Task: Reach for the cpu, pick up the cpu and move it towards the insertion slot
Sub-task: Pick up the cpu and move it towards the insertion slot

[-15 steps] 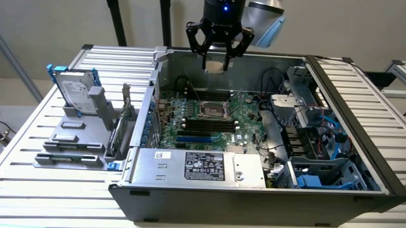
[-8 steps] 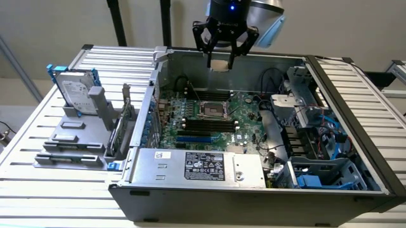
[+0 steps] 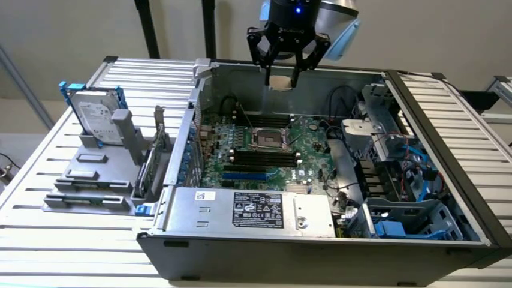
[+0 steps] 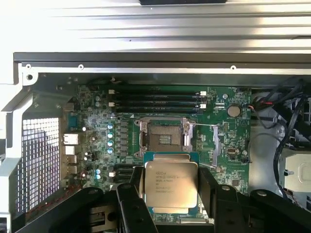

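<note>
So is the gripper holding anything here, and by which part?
Yes: the gripper holds the cpu by two opposite edges, metal top facing the wrist camera, above the open case and short of the insertion slot.

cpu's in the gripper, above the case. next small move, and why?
Probably a short lowering toward the socket, with a small sideways correction. The gripper holds the cpu flat between its fingers, high over the open case. In the wrist view the chip sits beside the socket's dark centre, not over it.
</note>
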`<act>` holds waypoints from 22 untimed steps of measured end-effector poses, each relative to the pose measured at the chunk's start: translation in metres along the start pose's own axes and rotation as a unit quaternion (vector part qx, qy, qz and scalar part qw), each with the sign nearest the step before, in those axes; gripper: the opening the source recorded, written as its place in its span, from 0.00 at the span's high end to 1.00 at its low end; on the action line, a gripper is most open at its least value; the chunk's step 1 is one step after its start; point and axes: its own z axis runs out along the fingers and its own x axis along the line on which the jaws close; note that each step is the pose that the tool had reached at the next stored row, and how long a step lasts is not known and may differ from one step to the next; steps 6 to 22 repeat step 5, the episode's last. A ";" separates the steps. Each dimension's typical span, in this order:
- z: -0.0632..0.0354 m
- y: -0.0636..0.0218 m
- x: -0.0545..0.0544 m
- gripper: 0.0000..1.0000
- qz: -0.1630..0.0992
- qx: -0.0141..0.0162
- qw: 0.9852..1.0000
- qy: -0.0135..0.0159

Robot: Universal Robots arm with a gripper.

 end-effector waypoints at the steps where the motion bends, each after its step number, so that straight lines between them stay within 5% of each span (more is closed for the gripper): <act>1: 0.0000 0.0000 0.000 0.45 0.000 0.000 1.000 0.000; 22: 0.0000 0.0000 0.000 0.45 0.000 0.000 1.000 0.000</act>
